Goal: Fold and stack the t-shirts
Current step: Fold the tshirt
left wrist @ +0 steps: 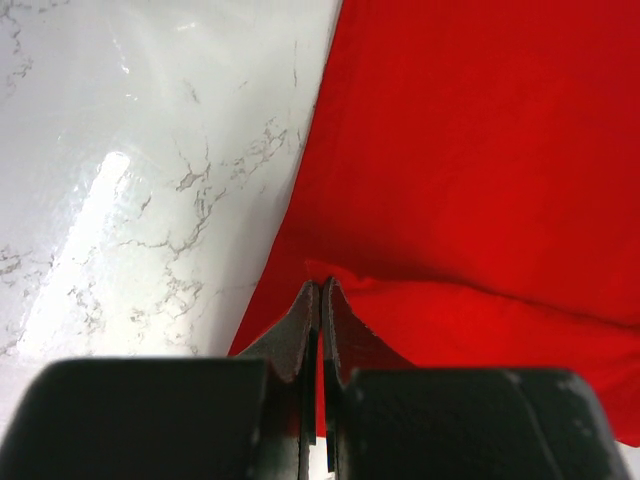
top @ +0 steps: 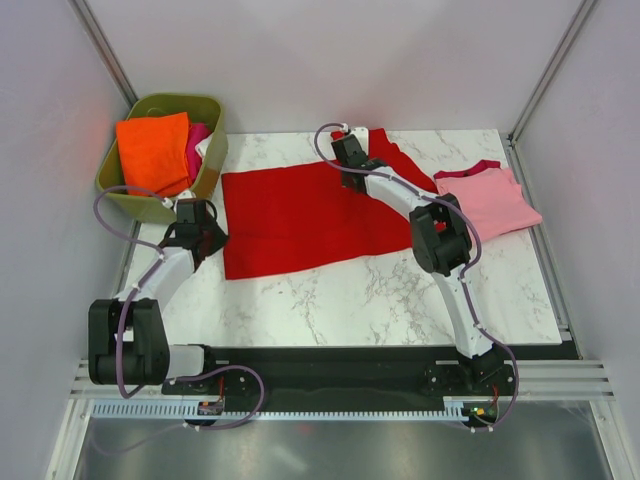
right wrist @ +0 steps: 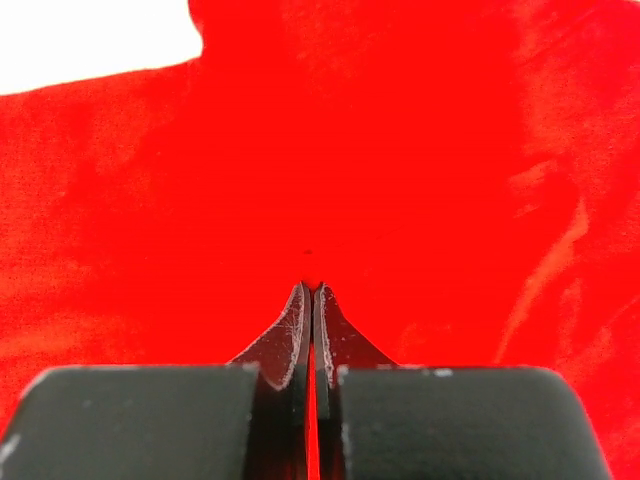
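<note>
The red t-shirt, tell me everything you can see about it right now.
The red t-shirt is bright, plain, soft-looking cloth, lying spread and lightly creased on the marble table, a short sleeve showing at its far right corner. The left gripper is shut on its left edge, where a fold doubles the cloth; the right gripper is shut on a pinch near the far edge. The pink t-shirt lies to its right.

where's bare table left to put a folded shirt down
Widest: the marble strip between the red shirt and the table's front edge. A narrower strip lies behind the red shirt, right of the tub. Crowded: back right, where the pink shirt lies.
</note>
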Controlling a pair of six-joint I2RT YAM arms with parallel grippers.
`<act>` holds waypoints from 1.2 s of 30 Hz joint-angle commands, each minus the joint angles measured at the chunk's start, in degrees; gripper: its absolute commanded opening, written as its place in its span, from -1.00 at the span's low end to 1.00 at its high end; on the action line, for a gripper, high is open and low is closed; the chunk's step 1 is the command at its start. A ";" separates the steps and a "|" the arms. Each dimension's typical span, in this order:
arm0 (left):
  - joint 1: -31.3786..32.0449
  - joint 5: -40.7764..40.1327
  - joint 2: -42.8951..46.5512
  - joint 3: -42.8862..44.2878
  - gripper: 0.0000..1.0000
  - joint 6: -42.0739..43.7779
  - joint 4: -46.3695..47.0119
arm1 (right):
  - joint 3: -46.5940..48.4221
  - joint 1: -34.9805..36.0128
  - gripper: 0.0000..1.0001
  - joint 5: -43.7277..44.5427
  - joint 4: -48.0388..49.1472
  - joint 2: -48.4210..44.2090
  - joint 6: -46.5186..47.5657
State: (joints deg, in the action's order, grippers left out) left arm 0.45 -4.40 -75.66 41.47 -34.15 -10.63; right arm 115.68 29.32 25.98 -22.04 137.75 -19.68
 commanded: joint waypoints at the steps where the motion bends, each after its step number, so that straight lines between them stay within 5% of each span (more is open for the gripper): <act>1: -0.01 -1.48 0.07 2.65 -0.95 1.46 0.79 | 2.80 -0.93 -1.00 2.06 0.25 -1.96 -0.27; 17: -0.01 -4.74 8.68 -1.04 -0.96 -0.48 1.67 | -0.10 -1.90 -1.00 2.77 1.21 -4.34 -1.76; 27: -0.01 -5.44 0.08 2.21 -0.95 -0.21 2.37 | -0.19 -1.90 -1.00 -2.85 3.50 -4.34 -1.85; 29: -0.01 -5.53 -1.06 2.64 -0.95 -0.04 2.63 | 0.42 -1.90 -0.92 -4.26 3.94 -3.29 -1.59; 33: -0.01 -5.53 -3.96 4.14 -0.91 0.05 2.64 | 1.13 -1.81 -0.34 -7.60 3.76 -2.23 -1.06; 36: -0.01 -4.91 -3.97 4.49 -0.35 0.14 2.20 | -0.27 -1.81 -0.10 -8.31 4.11 -3.89 -1.06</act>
State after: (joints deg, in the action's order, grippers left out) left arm 0.45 -8.03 -79.70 43.40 -34.02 -10.17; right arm 115.63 27.57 19.79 -20.10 136.59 -21.02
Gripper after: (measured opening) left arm 0.255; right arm 0.430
